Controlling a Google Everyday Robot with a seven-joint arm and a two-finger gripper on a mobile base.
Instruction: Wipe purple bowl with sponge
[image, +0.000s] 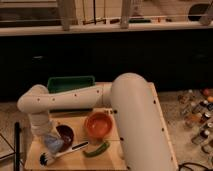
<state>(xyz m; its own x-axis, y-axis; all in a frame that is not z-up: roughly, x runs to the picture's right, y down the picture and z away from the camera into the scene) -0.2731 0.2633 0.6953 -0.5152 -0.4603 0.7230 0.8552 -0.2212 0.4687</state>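
The fingers of the gripper (50, 142) appear clamped on the sponge (52, 145), though the pale block hides most of them, so I take the grasp from how the sponge sits right at the tip of the wrist, not from any clear sight of the pads. The gripper hangs low over the table (80, 163), close to its left edge as the camera sees it and not far from the near left corner.

The purple bowl (67, 135) stands just beside the sponge, on the side toward the table's middle and a little farther from the near edge. The sponge looks to be touching or overlapping the bowl's rim on its left-edge side, not yet down in the hollow. So the move ahead turns on a short shift toward the table's centre and slightly away from the near edge, to bring the sponge over the bowl's inside before it is pressed and swept.

The orange bowl (98, 125) lies beyond the purple one, nearer the table's middle and apart from it. The brush (66, 152) lies along the near edge, just below bowl and sponge, its dark bristles toward the near left corner; a sweep drifting toward that edge could knock it.
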